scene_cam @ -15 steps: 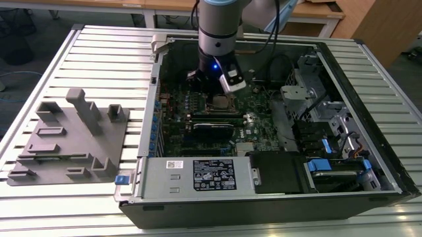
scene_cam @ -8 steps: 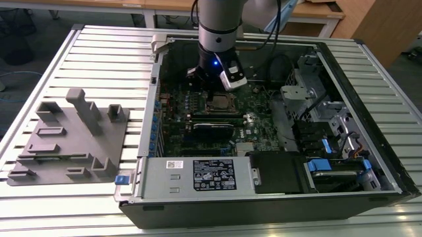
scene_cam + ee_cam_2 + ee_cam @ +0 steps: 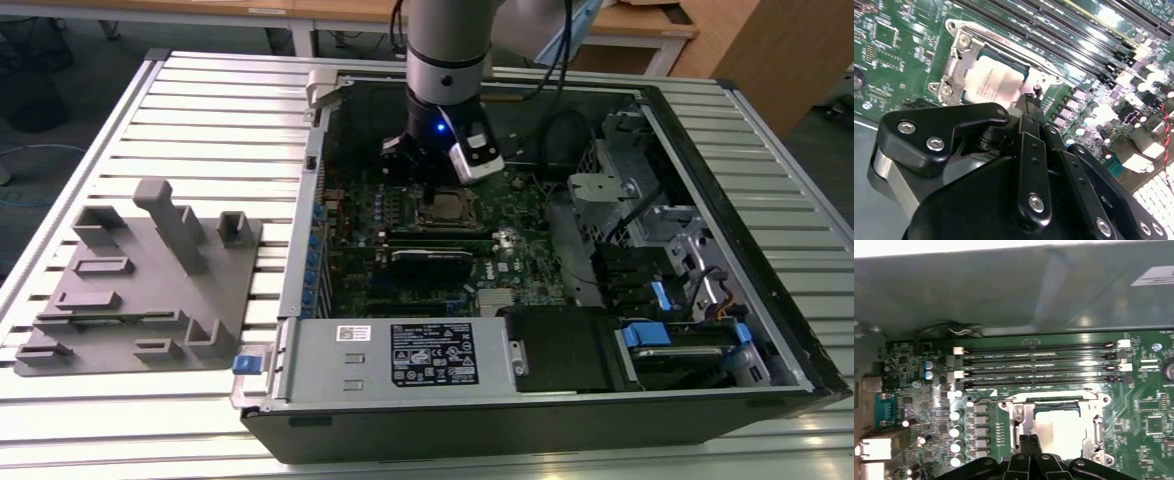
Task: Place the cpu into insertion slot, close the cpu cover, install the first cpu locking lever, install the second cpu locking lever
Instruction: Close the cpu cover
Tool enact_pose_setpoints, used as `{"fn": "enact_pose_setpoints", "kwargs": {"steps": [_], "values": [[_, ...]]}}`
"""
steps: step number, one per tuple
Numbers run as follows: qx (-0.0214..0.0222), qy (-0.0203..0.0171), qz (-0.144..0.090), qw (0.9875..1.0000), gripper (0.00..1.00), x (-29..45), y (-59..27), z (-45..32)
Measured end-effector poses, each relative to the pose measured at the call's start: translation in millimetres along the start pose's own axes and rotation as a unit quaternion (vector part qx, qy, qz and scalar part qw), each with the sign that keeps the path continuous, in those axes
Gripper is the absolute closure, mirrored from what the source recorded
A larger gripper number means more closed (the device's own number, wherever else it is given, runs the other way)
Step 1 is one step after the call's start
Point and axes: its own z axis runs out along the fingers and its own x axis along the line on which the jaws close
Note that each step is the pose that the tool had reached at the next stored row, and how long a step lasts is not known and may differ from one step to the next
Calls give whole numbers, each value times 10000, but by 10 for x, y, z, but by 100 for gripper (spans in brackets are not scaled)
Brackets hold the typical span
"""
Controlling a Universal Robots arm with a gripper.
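Now, you find the cpu [image 3: 991,85] seated in the insertion slot [image 3: 443,209], with the cpu cover [image 3: 959,55] lowered flat around it. The claw [image 3: 1031,101] stands closed at the cover's edge, gripping nothing visible. You cannot confirm either locking lever as latched.
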Motion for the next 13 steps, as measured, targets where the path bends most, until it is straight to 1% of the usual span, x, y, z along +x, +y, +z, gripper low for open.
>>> {"fn": "enact_pose_setpoints", "kwargs": {"steps": [3, 4, 6, 7, 11, 13], "values": [[0, 0, 0, 10000, 90, -94, 6, 2], [0, 0, 0, 10000, 90, -194, 12, 4], [0, 0, 0, 10000, 90, -259, 16, 5], [0, 0, 0, 10000, 90, -274, 17, 5], [-1, -1, 0, 10000, 90, -276, 17, 5], [-1, -13, -1, 10000, 90, -265, 17, 5]]}}
